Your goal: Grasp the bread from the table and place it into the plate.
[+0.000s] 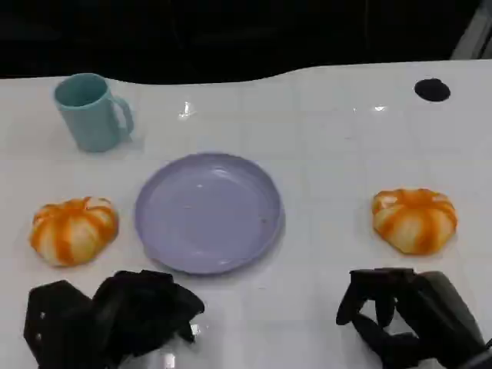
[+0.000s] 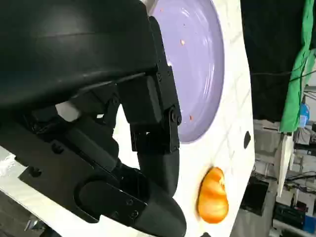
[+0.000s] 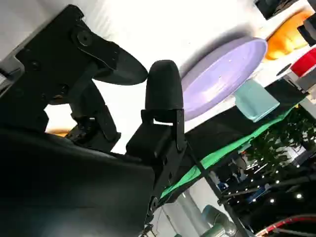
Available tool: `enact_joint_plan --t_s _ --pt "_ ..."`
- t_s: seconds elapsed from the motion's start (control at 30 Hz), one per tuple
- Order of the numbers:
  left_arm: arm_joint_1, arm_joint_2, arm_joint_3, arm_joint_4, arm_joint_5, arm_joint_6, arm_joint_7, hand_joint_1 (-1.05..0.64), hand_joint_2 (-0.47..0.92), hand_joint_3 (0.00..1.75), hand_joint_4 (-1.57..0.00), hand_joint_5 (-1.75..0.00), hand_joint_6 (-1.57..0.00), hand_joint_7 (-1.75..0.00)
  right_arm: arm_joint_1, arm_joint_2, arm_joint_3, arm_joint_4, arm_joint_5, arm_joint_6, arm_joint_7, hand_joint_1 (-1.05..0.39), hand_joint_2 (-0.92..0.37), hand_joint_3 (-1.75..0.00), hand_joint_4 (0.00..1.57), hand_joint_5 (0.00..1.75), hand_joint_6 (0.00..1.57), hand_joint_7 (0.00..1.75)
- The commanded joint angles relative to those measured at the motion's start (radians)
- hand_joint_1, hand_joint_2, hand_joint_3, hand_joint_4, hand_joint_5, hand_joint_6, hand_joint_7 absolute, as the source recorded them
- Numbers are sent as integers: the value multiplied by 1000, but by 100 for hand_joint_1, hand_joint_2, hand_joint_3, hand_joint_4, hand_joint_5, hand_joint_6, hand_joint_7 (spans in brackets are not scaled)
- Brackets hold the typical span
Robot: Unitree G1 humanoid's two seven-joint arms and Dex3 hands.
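Two orange-and-white striped bread rolls lie on the white table, one left of the lilac plate and one right of it. The plate holds nothing. My left hand hovers near the front edge, below the left roll and the plate's rim, holding nothing. My right hand hangs just in front of the right roll with its fingers closed and nothing in them. In the left wrist view my fingers point past the plate, with the far roll beyond it. The right wrist view has the plate and the other roll past my fingers.
A teal mug stands at the back left, also seen beside the plate in the right wrist view as the mug. A black round mark lies at the back right. The table's far edge borders a dark background.
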Motion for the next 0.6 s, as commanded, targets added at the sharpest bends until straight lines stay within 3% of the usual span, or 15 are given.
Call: enact_joint_plan --t_s 0.03,0.6 --pt "6 10 8 4 -1 5 1 -105 65 20 -90 -151 -152 -41 -8 -11 -8 13 -6 -5 -16 -21 -32 -130 85 167 89 117" --pt "6 10 11 6 1 2 4 -105 66 21 -90 -150 -152 -40 -11 -11 -5 24 -11 -15 -28 -20 -33 -129 86 167 90 116"
